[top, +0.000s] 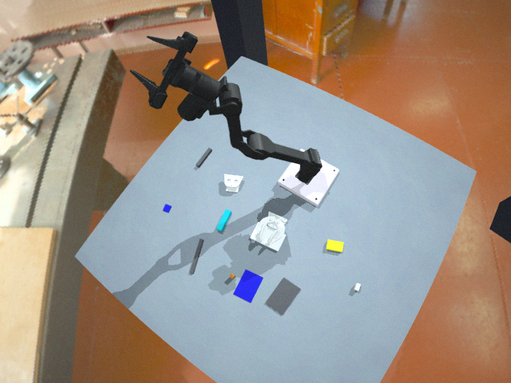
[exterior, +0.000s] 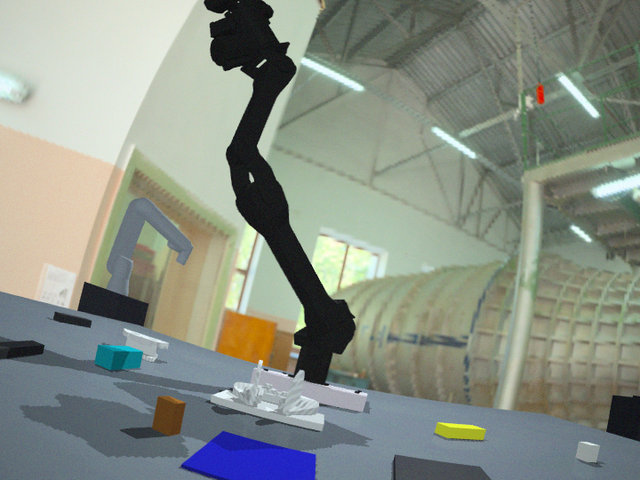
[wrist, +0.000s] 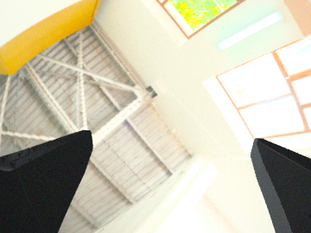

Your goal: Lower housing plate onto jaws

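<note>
Workshop or industrial hall, high-roofed. Roof: corrugated sheeting on open steel trusses, with strip lights. Hall floor: one very large ribbed, rounded shell; one upright metal post [exterior: 522,294]; green railings at a raised level. Furniture: one worn orange wooden cabinet [top: 291,26]; one heavy metal bench [top: 89,123] with slotted top, bearing toothed wheel [top: 18,55] and assorted metal parts. Floor: reddish-brown, glossy, scuffed. Windows: paned, greenery beyond.
</note>
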Robot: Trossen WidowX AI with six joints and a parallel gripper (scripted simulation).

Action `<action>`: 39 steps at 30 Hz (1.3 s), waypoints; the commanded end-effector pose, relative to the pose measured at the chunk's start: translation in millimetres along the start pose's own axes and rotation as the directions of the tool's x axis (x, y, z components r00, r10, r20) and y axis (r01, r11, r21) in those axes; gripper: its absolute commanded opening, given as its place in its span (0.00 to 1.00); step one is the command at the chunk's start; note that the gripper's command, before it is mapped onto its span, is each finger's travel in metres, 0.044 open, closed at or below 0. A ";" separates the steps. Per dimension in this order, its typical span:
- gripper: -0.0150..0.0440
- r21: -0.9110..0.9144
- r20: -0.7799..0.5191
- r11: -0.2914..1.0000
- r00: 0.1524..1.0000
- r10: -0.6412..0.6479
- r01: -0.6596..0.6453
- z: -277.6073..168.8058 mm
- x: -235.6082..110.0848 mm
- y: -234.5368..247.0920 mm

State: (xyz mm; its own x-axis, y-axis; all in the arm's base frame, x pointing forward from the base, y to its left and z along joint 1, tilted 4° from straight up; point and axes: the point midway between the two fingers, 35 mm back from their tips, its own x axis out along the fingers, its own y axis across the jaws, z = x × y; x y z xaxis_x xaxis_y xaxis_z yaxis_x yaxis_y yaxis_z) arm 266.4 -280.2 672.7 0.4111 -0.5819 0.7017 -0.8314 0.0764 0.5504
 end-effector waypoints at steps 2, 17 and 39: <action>1.00 0.001 -0.001 1.000 1.000 0.002 -0.002 -0.2 -0.1 0.8; 1.00 -0.009 -0.062 0.974 0.973 0.223 -0.224 -8.3 -17.8 92.8; 1.00 -0.215 -0.315 0.770 0.789 0.528 -0.601 -58.3 -101.4 236.3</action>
State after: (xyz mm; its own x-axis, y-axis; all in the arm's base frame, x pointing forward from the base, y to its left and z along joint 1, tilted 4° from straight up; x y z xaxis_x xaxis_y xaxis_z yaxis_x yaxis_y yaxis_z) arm 62.9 -174.1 755.1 0.0197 -0.2177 0.9758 -0.8350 0.5332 0.1358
